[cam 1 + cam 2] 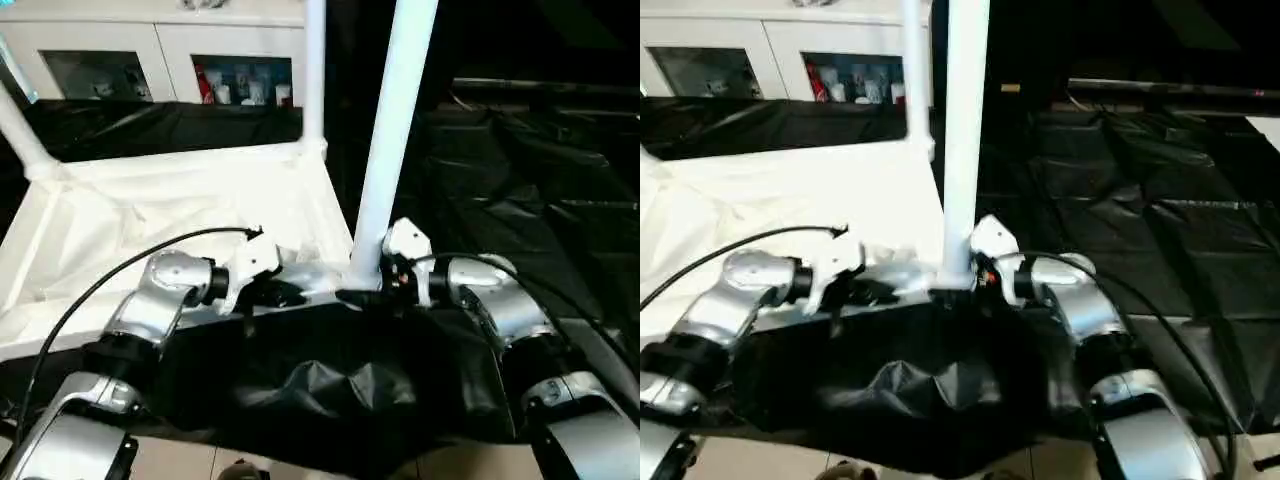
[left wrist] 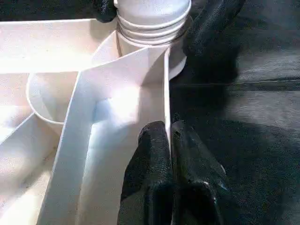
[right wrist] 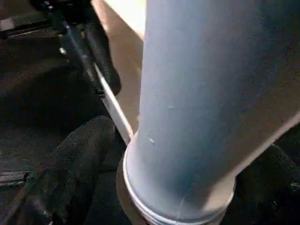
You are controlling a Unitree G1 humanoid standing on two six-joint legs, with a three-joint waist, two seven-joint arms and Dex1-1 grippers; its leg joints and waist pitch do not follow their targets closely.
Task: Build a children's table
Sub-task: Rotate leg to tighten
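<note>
White plastic children's table (image 1: 150,215) lies upside down on black sheeting (image 1: 500,170), ribbed underside up, and three long white tapered tube legs are standing up from its corners. Nearest to the robot is the leg (image 1: 385,160) at the near right corner, upright, its ringed base sitting in the rounded corner socket (image 2: 154,51). Another leg (image 1: 314,70) rises at the far right corner, and a third (image 1: 20,130) leans out at the far left.

Right gripper (image 3: 154,187) sits low around that near leg, black fingers (image 3: 70,173) spread apart on either side of the tube, one finger pad close to it; whether they press on it I cannot tell. Left gripper (image 2: 169,140) is at the near edge of the tabletop just beside the socket, its two fingers (image 2: 150,159) clenched on the thin upright rim wall (image 2: 166,93) of the table, one finger each side.

Beyond the table stands a white cabinet with glass doors (image 1: 160,50), small bottles on its shelf.
</note>
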